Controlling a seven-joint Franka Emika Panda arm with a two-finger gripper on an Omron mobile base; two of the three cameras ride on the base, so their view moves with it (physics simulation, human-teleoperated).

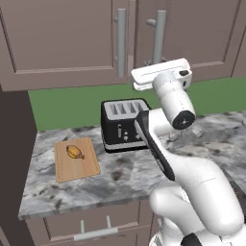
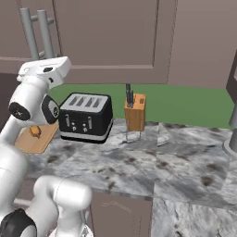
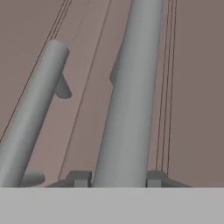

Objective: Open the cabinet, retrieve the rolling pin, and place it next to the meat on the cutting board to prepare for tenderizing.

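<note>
1. Because the rolling pin is named in the task yet lies nowhere on the counter, I judge that it sits behind the closed doors of the cabinet (image 1: 67,38), which hangs on the wall above the worktop with both doors flush.
2. Two long vertical grey bar handles stand side by side where the doors meet: the left door handle (image 1: 121,42) and the right door handle (image 1: 159,37). They are paired at the seam so that each door swings outward from the centre.
3. The gripper (image 3: 118,179) is raised to the right door handle, and in the hand view that bar (image 3: 129,92) runs up between the two dark fingertips (image 3: 79,178), one on each side. The fingers are spread around the bar; whether they already touch it cannot be told, since only their tips show.
4. The hand comes at the handle's lower part, probably so that a pull there can swing the door on its hinge.
5. On the marble counter (image 1: 125,175), the cutting board (image 1: 76,158) lies flat at the left end, well apart from the hand, with the meat (image 1: 74,152) resting near its far half. Bare wood beside the meat leaves room for the pin.
6. A black four-slot toaster (image 1: 124,125) stands just right of the board, and a wooden knife block (image 2: 135,112) stands further right; neither blocks the cabinet doors.
</note>
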